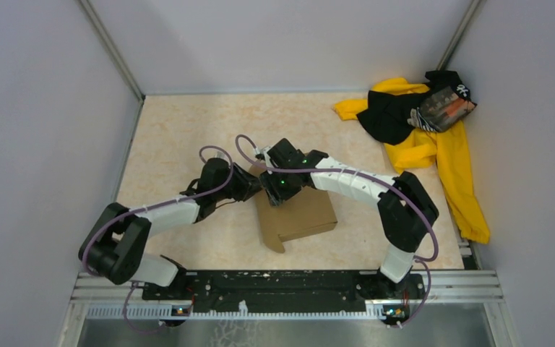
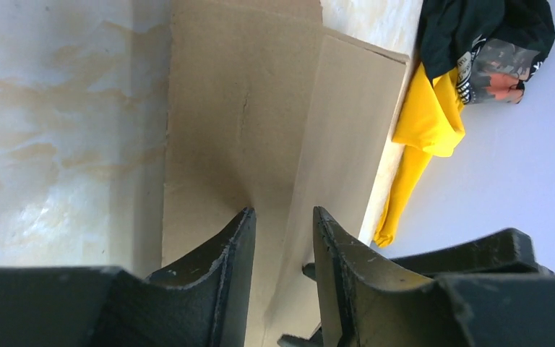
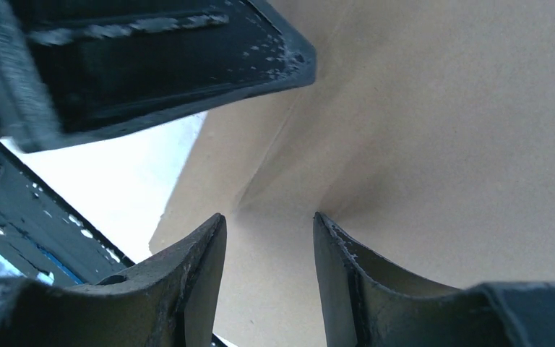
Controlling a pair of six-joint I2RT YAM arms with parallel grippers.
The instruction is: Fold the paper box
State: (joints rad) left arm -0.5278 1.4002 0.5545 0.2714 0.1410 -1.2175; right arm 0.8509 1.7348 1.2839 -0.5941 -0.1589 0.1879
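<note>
The box (image 1: 300,213) is sitting near the middle of the table (image 1: 181,137), a little toward 6 o'clock. It is plain and brown. It is looking like a shallow box turned a bit crooked. A small tab (image 1: 277,244) is sticking out at its 7 o'clock corner.

Both arms are reaching to the box's 10 o'clock corner. The left gripper (image 1: 251,183) is coming in from 9 o'clock. The right gripper (image 1: 278,189) is coming in from 3 o'clock and is hanging right over that corner. The two grippers are sitting just beside each other.

In the left wrist view, the left fingers (image 2: 235,253) are standing apart. A flap (image 2: 347,144) is lying across the flat cardboard, and its long edge is running down into the gap between the fingers. The cardboard is thin and the gap is wider than it, so the fingers are not squeezing it. I cannot tell if one finger is touching it.

In the right wrist view, the right fingers (image 3: 340,267) are standing apart too. Brown cardboard is filling the gap behind them. A crease (image 3: 264,166) is pointing down toward that gap. Nothing is being pinched between them. The left gripper's black body is filling the 11 o'clock part of this view.

A yellow and black cloth (image 1: 433,144) is lying in the table's 2 o'clock corner, well apart from the box.
</note>
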